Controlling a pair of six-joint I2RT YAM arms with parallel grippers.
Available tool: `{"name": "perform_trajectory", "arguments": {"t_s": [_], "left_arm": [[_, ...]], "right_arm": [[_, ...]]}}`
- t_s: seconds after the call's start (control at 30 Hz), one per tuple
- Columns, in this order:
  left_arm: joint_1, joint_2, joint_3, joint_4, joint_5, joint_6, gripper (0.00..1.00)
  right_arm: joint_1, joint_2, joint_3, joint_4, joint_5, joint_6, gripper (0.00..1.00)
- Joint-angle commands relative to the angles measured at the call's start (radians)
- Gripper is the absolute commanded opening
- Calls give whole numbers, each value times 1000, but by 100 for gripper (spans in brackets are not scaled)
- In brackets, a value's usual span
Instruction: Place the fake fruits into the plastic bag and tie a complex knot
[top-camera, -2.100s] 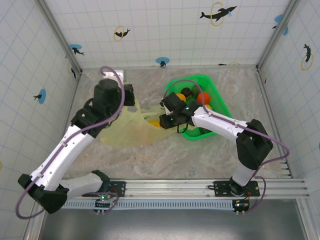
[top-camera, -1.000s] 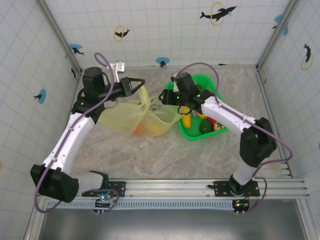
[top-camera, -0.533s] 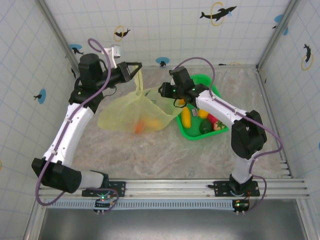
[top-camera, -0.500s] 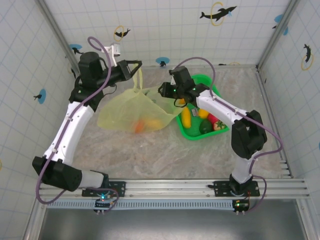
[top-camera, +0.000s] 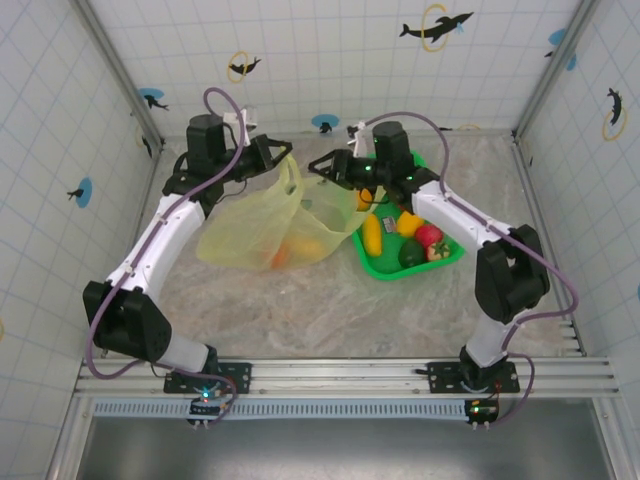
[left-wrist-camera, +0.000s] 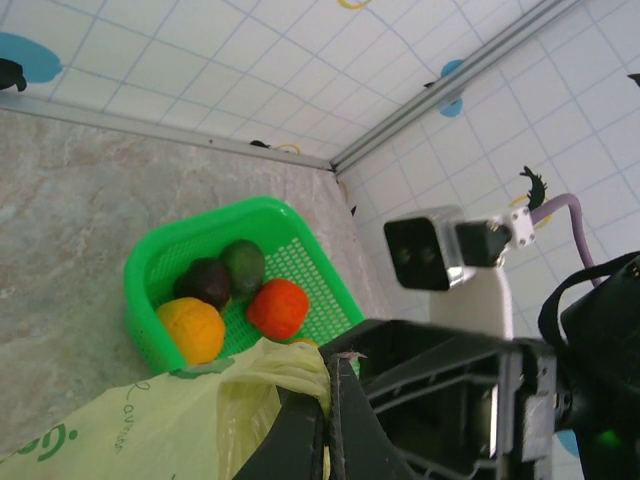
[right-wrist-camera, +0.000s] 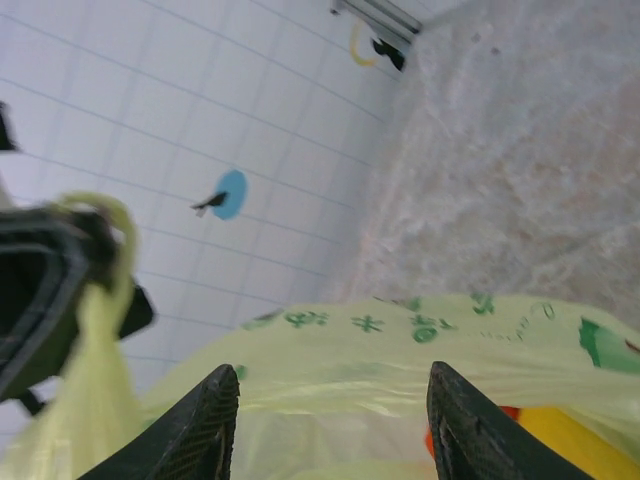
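Arms angle inward over table. Left gripper (top-camera: 284, 152) held high, arm bent at elbow, fingers (left-wrist-camera: 300, 440) pressed together, pinching handle of thin translucent pale yellow-green plastic bag (top-camera: 255, 225). Bag sags to tabletop, orange and yellow fake fruits (top-camera: 280, 257) inside. Right gripper (top-camera: 318, 166) faces bag, fingers (right-wrist-camera: 205, 425) spread. Bright green plastic basket (top-camera: 445, 256) holds more fruits. Marbled grey tabletop (top-camera: 330, 310); white tiled walls (top-camera: 330, 50), dolphin decals.

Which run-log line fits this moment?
left gripper: shut on plastic bag handle | right gripper: open beside bag | fake fruits: some bagged, others in basket
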Motion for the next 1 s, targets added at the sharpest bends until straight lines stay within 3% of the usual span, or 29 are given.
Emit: {"name": "perform_trajectory", "arguments": {"t_s": [0.0, 0.23, 0.47, 0.63, 0.8, 0.97], "left_arm": [[2, -18, 29, -4, -31, 18, 0], [2, 21, 62, -14, -62, 29, 0], [2, 21, 63, -37, -92, 52, 0], [2, 4, 59, -42, -97, 58, 0], [2, -25, 42, -45, -105, 65, 0], [2, -37, 36, -46, -99, 62, 0]], "right_arm": [[-10, -54, 9, 160, -119, 84, 52], [-63, -59, -45, 552, -216, 376, 51], [-154, -139, 56, 68, -58, 23, 46], [-251, -211, 47, -301, 223, -176, 45], [-315, -272, -78, -479, 498, -318, 46], [-301, -278, -175, -559, 598, -402, 51]]}}
